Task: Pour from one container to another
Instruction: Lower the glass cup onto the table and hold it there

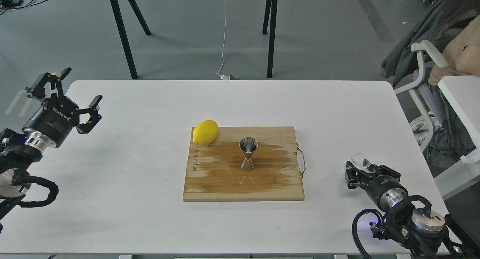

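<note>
On the white table's (131, 199) right side, the right gripper (363, 168) sits low with the small clear glass cup (361, 160) between its fingers; the jaws appear closed on it. Well to its left, the shiny steel hourglass jigger (248, 154) stands upright in the middle of the wooden cutting board (225, 184), with a yellow lemon (205, 132) at the board's far left corner. At the table's left edge, the left gripper (71, 97) hangs raised, jaws spread wide and holding nothing.
</note>
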Controlling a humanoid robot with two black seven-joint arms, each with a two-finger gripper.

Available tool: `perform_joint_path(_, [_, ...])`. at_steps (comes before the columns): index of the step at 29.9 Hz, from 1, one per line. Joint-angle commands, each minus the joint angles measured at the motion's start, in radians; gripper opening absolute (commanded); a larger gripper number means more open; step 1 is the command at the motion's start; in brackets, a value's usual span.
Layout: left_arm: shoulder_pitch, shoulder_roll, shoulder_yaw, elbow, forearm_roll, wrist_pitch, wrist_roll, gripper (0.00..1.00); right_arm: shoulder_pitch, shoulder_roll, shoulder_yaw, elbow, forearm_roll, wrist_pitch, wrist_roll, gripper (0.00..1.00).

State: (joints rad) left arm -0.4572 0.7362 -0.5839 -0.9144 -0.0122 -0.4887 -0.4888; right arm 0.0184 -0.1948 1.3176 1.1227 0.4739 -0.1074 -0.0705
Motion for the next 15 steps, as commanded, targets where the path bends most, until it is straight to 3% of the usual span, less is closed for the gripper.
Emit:
perform_joint_path(1, [0.000,-0.001,0.001,0.000,0.000,0.000,0.000,0.99,0.000,0.000,0.000,0.000,0.000,-0.001,0.000,0.91])
perform_joint_path(15, [0.000,-0.001,0.001,0.000,0.000,0.000,0.000,0.99,-0.002,0.000,0.000,0.002,0.000,-0.001,0.000,0.98])
